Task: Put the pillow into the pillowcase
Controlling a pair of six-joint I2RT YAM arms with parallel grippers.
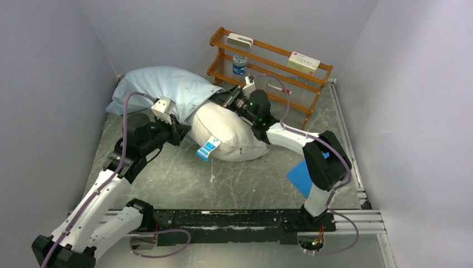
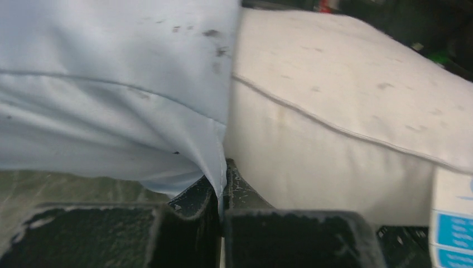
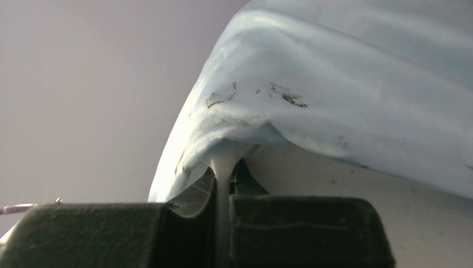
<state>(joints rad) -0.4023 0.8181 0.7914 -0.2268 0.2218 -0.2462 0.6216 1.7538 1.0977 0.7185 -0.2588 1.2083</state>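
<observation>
- Nearest you, the pillow (image 1: 237,137) shows its bare, tagged end around the middle of the table (image 1: 234,184). The rest of it sits inside the pillowcase (image 1: 162,86).
- Your left gripper (image 2: 221,178) is clamped on the pillowcase hem at the near side of the opening, where blue cloth meets white cushion.
- Your right gripper (image 3: 224,173) pinches the same hem on the far side, so the two arms hold the mouth from opposite flanks.
- The long axis runs from the table's far left corner toward its middle. The uncovered end lies on the near-right side of both grips, so the hem likely has to be drawn that way.
</observation>
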